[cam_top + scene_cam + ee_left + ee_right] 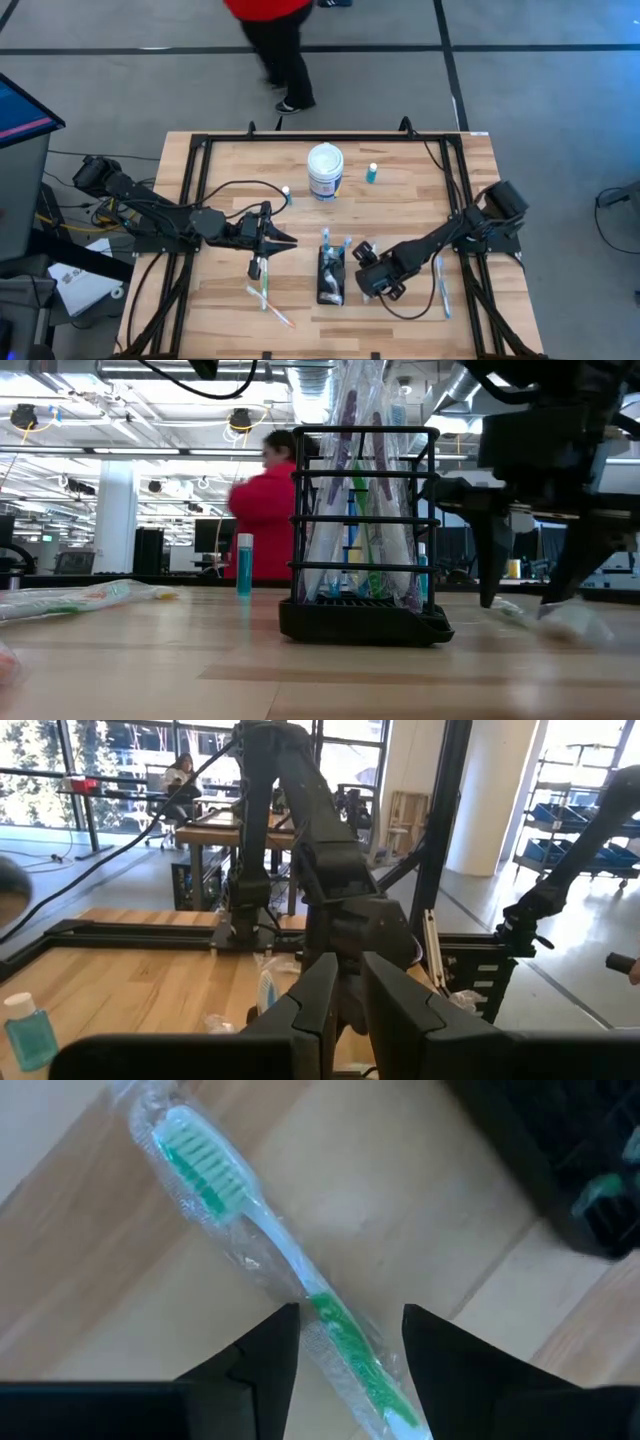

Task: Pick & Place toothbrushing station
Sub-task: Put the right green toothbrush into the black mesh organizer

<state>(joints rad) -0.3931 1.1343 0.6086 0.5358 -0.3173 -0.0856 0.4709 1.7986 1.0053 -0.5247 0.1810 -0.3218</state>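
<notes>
A pale wooden desk (400, 200) fills the high view, with grey floor around it and a person in a red top (268, 20) walking past its far edge.

Nearest the front edge, two wrapped toothbrushes (268, 302) lie loose. Just beyond them stands the toothbrushing station (331, 274), a black slotted holder near the desk's middle, already carrying several wrapped brushes upright in the low view (362, 535).

Right beside it, the right gripper (378, 283) hangs low over a green-and-white toothbrush in clear wrap (275, 1250). Its fingers (262, 1355) are parted wide enough to straddle the handle and grip nothing yet. The left gripper (262, 238) waits to the station's left over another brush; its fingers (318, 1005) are nearly together with nothing visibly between them.

Farther back stand a white tub (325, 171) and a small blue bottle (372, 173).

Judging by the loose brushes, filling is partly done; several remain.
</notes>
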